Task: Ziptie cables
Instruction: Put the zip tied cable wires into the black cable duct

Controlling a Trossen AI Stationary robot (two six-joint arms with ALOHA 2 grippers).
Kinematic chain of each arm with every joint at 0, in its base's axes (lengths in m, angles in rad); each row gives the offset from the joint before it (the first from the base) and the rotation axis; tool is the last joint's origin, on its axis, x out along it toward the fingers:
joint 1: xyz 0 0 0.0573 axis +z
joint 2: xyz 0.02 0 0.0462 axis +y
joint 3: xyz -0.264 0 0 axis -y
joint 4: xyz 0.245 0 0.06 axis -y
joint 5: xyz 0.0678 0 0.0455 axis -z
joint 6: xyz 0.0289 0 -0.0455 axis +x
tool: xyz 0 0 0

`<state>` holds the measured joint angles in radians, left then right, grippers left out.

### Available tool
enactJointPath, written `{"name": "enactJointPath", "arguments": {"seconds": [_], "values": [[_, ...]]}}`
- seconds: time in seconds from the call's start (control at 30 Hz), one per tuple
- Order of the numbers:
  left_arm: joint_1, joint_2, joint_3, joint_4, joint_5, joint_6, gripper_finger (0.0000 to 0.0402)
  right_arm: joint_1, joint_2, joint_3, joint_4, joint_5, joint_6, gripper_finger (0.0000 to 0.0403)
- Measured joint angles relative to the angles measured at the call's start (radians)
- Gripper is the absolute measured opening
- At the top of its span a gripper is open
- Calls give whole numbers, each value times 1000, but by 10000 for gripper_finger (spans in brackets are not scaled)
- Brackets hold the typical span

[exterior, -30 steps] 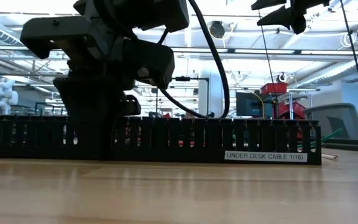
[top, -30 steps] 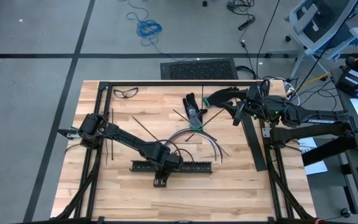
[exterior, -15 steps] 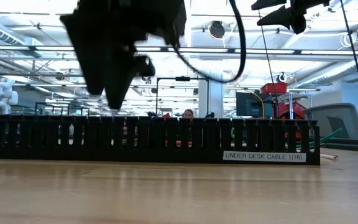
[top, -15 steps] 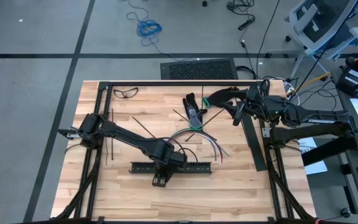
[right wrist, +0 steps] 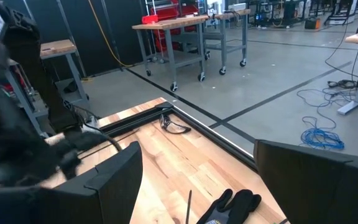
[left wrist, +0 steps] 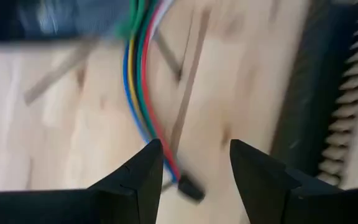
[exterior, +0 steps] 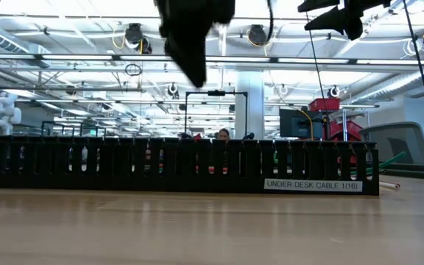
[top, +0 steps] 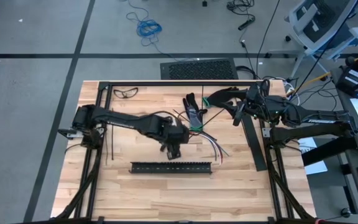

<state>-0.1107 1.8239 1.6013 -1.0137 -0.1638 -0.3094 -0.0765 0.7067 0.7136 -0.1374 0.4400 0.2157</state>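
The cables (top: 207, 140) lie fanned out on the table's middle; in the left wrist view the cables (left wrist: 140, 81) run as a coloured bundle to dark plug ends. Thin dark zipties (top: 111, 140) lie loose on the wood, and one ziptie (left wrist: 188, 87) sits beside the bundle. My left gripper (top: 173, 149) hangs open above the table just left of the cables, fingers pointing steeply down, with nothing between them (left wrist: 194, 163). My right gripper (top: 211, 99) waits open, high over the far right, roughly level (right wrist: 197, 186).
A long black slotted rail (top: 171, 167) lies across the near middle, filling the low view (exterior: 175, 165). A black glove (top: 194, 109) rests beyond the cables, safety glasses (top: 125, 92) at the far left. A black bar (top: 253, 146) lies along the right side.
My left gripper has risen from the slotted rail and moved toward the far edge and a little right, ending beside the cables, tipping as it went. The rail stays where it was. My right arm has kept still.
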Motion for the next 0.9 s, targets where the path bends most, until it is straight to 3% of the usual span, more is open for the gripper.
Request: {"name": "enactJointPath", "arguments": {"seconds": [0.17, 0.27, 0.4, 0.53, 0.63, 0.9], "values": [[-3, 8, -165, 8, 33, -208, 181, 0, -1, 0, -8, 0, -3, 297], [1, 9, -237, 93, 41, -354, 181, 0, -2, 0, -9, 0, -25, 297], [20, 9, -281, 206, 42, -430, 181, 0, -2, 0, -10, 0, -30, 297], [58, 9, -315, 185, 42, -518, 181, 0, -2, 0, -10, 0, -24, 297], [82, 9, -340, 198, 108, -532, 181, 0, -2, 0, -10, -5, -21, 297], [70, 9, -397, 193, 160, -602, 181, 0, -2, 0, -10, -54, -19, 297]]}}
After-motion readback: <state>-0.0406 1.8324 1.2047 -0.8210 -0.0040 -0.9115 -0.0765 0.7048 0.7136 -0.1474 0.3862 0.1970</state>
